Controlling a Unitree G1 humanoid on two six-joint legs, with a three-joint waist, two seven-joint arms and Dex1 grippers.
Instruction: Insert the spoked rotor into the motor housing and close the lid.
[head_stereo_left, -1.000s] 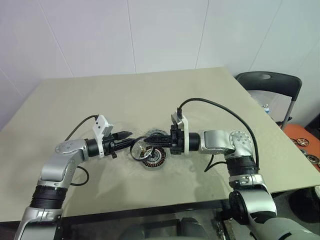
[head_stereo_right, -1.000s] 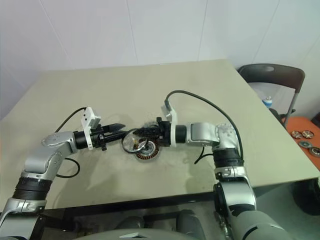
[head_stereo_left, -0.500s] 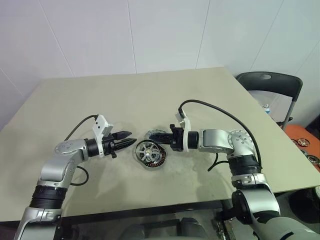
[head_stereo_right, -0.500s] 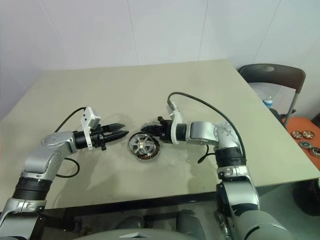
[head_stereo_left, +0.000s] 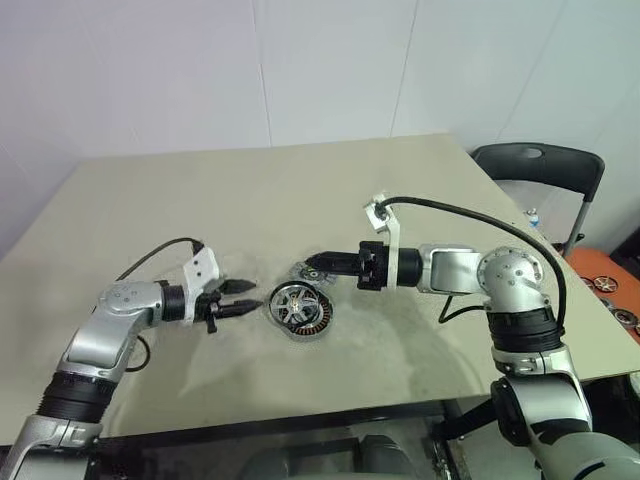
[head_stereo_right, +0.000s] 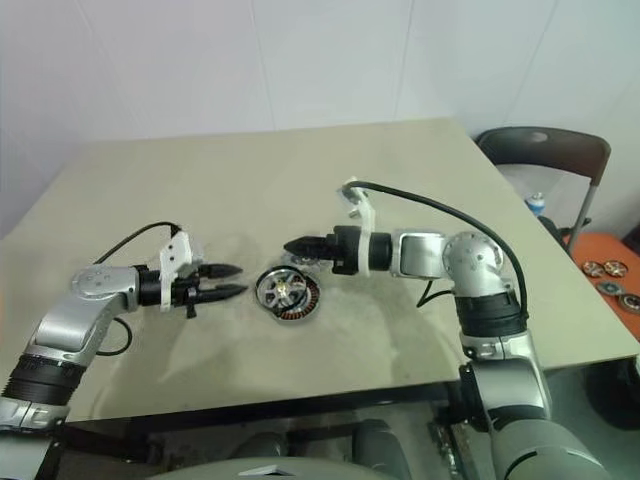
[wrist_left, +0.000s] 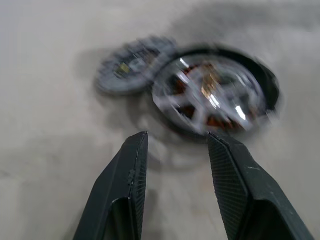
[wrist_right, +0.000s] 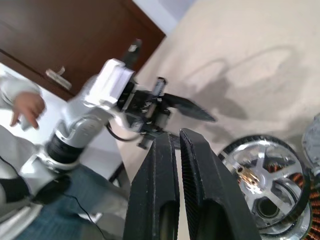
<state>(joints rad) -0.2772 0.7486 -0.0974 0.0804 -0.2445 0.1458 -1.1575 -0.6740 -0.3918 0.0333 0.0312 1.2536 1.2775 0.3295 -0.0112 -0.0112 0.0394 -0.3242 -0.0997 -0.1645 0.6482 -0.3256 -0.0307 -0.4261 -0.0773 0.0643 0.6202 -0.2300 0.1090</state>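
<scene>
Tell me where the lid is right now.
In the left eye view the lid lies flat on the table, just behind the motor housing and under the tip of the right gripper.

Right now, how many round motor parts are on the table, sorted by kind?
Motor housing with copper windings: 1
Spoked rotor, resting on the housing: 1
Grey lid, beside the housing: 1
Total: 3

Bare worktop (head_stereo_left: 180, 210) lies open all round the motor housing (head_stereo_left: 300, 309), except where the lid (head_stereo_left: 310, 270) sits touching its far rim.
</scene>
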